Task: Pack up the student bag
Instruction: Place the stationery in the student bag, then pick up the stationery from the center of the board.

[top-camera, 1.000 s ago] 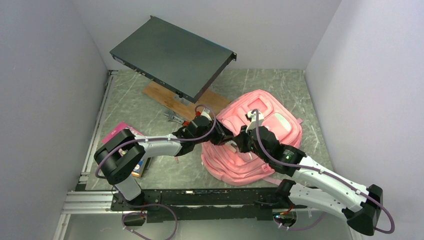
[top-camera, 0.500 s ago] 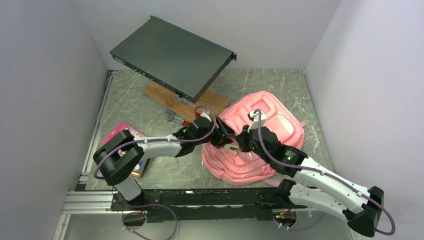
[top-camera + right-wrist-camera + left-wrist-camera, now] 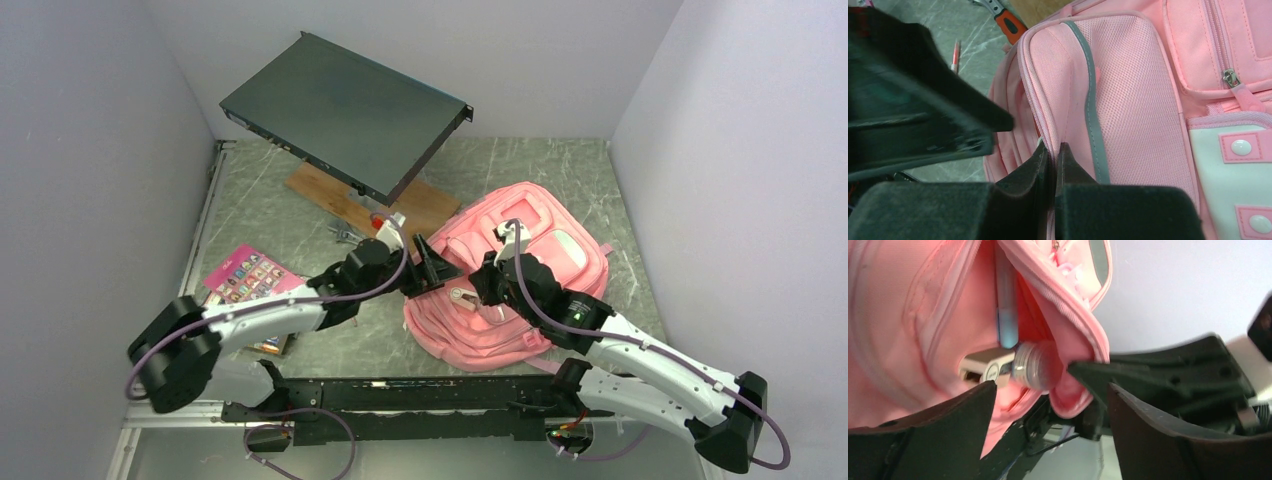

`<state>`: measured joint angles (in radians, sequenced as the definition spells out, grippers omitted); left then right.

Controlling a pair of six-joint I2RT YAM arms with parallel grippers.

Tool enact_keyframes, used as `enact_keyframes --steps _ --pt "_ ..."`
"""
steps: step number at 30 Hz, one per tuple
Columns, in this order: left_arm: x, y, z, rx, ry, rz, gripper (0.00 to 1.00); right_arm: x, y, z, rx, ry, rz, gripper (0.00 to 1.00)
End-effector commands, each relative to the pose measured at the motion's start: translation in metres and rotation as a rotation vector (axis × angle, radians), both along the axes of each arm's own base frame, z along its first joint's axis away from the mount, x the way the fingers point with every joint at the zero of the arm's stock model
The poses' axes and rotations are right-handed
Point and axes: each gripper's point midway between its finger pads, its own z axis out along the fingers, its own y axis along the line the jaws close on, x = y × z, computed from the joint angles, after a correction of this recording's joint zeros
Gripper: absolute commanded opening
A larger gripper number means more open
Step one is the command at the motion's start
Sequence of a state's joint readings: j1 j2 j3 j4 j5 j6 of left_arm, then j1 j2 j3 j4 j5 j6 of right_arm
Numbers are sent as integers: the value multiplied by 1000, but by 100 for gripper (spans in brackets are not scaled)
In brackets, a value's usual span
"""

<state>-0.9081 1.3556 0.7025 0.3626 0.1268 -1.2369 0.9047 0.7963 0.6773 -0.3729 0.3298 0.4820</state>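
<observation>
Release: left tool (image 3: 440, 275) is spreading wide, backing off bag (image 3: 545, 240), item (image 3: 1030, 369) staying in pocket (image 3: 1063, 340); right tool (image 3: 1052, 150) is pinching pocket rim.

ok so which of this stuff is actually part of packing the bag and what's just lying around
Part of the job:
student bag
right gripper, shut on its fabric edge
left gripper, open beside it
clear-capped item in the bag's opening

Lying about:
pink book (possibly to pack later)
black flat box
wooden board
orange-handled tool
pen
</observation>
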Motion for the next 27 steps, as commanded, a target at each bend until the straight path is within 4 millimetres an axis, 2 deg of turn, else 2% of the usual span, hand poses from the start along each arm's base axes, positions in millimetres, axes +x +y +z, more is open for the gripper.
enact_keyframes --steps 1,4,8,12,16,18,20,27 --pt "-21 36 0 117 -160 -44 90 4 19 38 135 -69 25 0" --pt "-28 71 -17 242 -196 -7 96 5 19 35 130 -66 23 0" --pt "-37 128 -64 480 -140 74 98 7 22 33 120 -60 24 0" --pt "-37 188 -98 725 -15 198 96 9 23 28 107 -52 23 0" --pt "-34 226 -119 887 115 243 99 10 24 28 98 -46 25 0" --pt "-31 238 -128 929 156 278 100 10 25 28 94 -48 25 0" --pt "-25 241 -137 934 165 292 99 11 26 28 91 -41 24 0" --pt "-9 240 -149 969 198 303 84 9 25 25 106 -32 18 0"
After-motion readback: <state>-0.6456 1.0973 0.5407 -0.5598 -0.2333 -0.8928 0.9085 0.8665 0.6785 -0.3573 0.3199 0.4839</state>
